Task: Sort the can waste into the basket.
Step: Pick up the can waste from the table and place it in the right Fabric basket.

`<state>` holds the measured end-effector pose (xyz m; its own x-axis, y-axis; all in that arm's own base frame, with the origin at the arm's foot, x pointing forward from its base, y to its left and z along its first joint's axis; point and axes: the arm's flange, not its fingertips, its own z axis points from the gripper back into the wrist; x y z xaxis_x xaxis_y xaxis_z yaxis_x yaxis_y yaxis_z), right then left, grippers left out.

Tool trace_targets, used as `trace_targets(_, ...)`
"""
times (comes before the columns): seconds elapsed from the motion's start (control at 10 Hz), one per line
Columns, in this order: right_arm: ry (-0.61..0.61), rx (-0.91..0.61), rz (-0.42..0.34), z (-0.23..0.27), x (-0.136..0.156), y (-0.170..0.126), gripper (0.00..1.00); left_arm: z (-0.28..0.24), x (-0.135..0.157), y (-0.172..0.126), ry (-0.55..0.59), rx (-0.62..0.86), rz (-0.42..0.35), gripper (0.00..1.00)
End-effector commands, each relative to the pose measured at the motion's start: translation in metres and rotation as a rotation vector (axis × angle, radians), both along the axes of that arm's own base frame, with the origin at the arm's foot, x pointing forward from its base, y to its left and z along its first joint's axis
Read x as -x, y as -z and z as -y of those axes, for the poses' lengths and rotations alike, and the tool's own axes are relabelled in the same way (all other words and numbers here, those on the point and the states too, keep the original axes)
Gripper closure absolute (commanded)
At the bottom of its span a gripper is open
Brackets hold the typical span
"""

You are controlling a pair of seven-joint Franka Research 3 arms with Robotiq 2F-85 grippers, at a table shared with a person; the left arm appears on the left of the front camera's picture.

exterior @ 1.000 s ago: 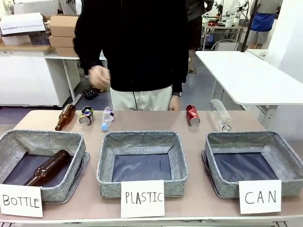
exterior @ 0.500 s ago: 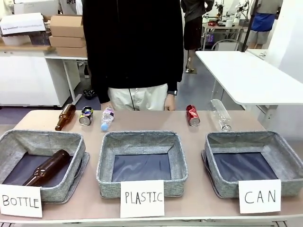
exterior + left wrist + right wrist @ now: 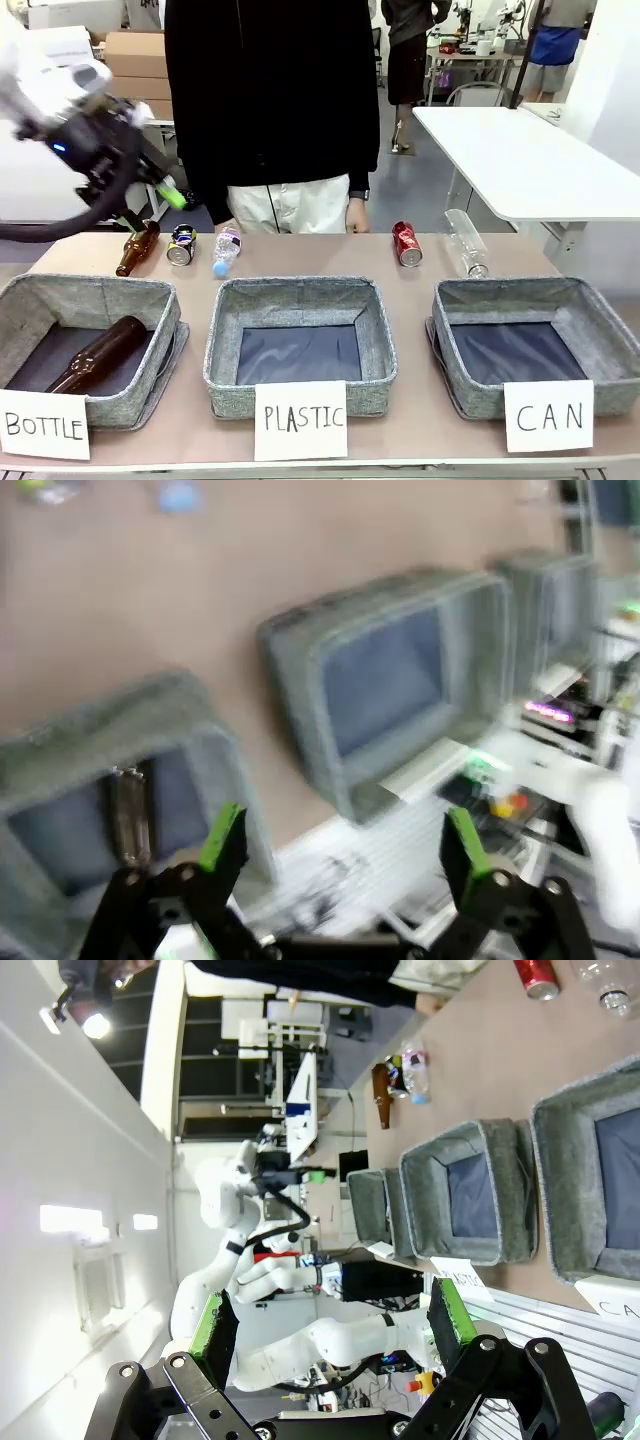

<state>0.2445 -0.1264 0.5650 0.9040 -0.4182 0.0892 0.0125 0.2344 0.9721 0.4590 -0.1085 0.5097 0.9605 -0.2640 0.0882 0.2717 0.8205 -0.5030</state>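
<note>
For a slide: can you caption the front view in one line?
Open left gripper hovers at far left; red can and dark can lie on the tabletop, outside the CAN basket.

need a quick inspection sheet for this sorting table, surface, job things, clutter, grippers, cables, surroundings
surface: tan table, no spills seen
job's things: red can and dark can lie on their sides at the far edge, wide apart; CAN basket holds no can
clutter: brown bottle and small plastic bottle flank the dark can; clear bottle right of the red can; second brown bottle in the BOTTLE basket
grippers: left gripper open, raised over the far left; right gripper open, holding nothing
cables: black cable loops from the left arm
surroundings: person at the far side; white table behind
</note>
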Motion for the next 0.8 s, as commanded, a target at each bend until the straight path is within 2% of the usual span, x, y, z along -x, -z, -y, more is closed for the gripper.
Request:
trace_targets(0.0,-0.01,0.001,0.026,0.002,-0.001,-0.001,0.0,-0.001,-0.031,0.027,-0.017,-0.293,0.179,0.0)
trace_targets(0.1,-0.01,0.001,0.026,0.002,-0.001,-0.001,0.0,-0.012,-0.04,0.03,-0.131,-0.292,0.207,0.0)
trace_targets(0.2,-0.01,0.001,0.026,0.002,-0.001,-0.001,0.0,0.011,-0.021,0.018,0.037,-0.149,0.088,0.0)
trace_targets(0.4,-0.01,0.001,0.026,0.002,-0.001,-0.001,0.0,0.011,-0.021,0.018,0.037,-0.149,0.088,0.0)
trace_targets(0.5,-0.01,0.001,0.026,0.002,-0.001,-0.001,0.0,0.01,-0.035,0.031,0.02,-0.219,0.141,0.0)
trace_targets(0.6,-0.01,0.001,0.026,0.002,-0.001,-0.001,0.0,0.017,-0.101,0.043,0.113,-0.311,0.03,0.0)
trace_targets(0.7,-0.01,0.001,0.026,0.002,-0.001,-0.001,0.0,0.019,-0.161,0.064,0.179,-0.302,0.009,0.0)
